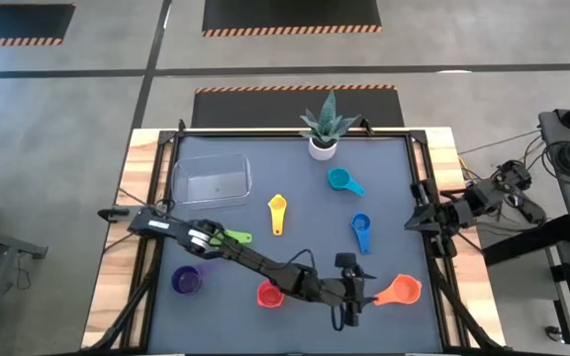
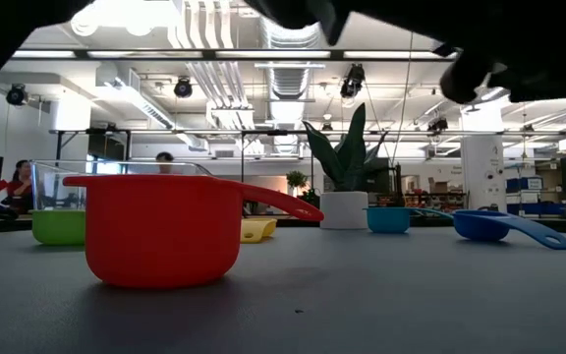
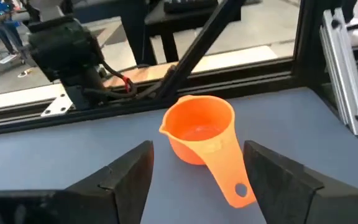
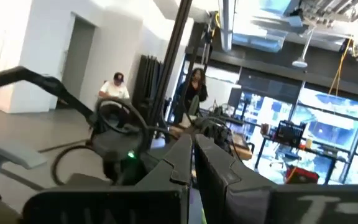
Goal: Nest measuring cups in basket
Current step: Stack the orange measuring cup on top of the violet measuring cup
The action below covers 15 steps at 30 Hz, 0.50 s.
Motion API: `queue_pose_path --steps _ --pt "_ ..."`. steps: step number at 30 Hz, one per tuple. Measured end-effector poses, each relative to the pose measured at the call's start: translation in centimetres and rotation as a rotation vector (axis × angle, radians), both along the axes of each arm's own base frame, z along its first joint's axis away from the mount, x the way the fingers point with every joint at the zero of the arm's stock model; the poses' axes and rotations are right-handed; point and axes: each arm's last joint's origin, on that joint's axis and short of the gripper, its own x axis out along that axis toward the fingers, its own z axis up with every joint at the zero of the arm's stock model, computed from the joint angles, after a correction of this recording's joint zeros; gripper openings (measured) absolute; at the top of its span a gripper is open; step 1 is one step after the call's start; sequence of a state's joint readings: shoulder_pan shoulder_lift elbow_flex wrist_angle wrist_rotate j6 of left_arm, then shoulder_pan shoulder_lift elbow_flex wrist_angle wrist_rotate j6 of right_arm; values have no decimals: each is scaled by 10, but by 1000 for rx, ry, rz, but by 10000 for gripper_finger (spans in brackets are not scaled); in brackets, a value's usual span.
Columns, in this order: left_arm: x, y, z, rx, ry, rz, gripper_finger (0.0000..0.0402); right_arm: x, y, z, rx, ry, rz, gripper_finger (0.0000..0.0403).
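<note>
My left gripper (image 1: pixel 362 289) is open near the table's near edge, its fingers (image 3: pixel 123 180) standing either side of the orange cup's handle (image 3: pixel 229 180) without touching. The orange cup (image 1: pixel 400 290) stands upright on the mat. Red cup (image 1: pixel 270 294), purple cup (image 1: pixel 186 280), green cup (image 1: pixel 234 237), yellow cup (image 1: pixel 277 213), blue cup (image 1: pixel 361 231) and teal cup (image 1: pixel 342 181) lie scattered on the mat. The clear basket (image 1: pixel 211 180) sits at the far left. My right gripper (image 1: pixel 422 220) waits shut at the table's right edge.
A white plant pot with a spiky plant (image 1: pixel 324 129) stands at the far edge. A black frame rail (image 1: pixel 419 188) borders the mat. People sit in the room beyond the table. Open mat lies between the yellow cup and the blue cup.
</note>
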<state>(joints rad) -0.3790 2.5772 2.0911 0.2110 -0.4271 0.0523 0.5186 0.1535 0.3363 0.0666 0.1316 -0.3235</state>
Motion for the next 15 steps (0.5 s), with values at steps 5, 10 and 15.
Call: queue_pose_path --steps 5,10,15 --pt "14 -4 -8 -3 38 -48 230 0 0 0 1 -2 -1 9" --pt "22 5 -9 -84 43 -105 229 0 0 0 3 2 0 9" --pt "26 18 -15 -214 82 -157 221 0 0 0 7 4 1 9"
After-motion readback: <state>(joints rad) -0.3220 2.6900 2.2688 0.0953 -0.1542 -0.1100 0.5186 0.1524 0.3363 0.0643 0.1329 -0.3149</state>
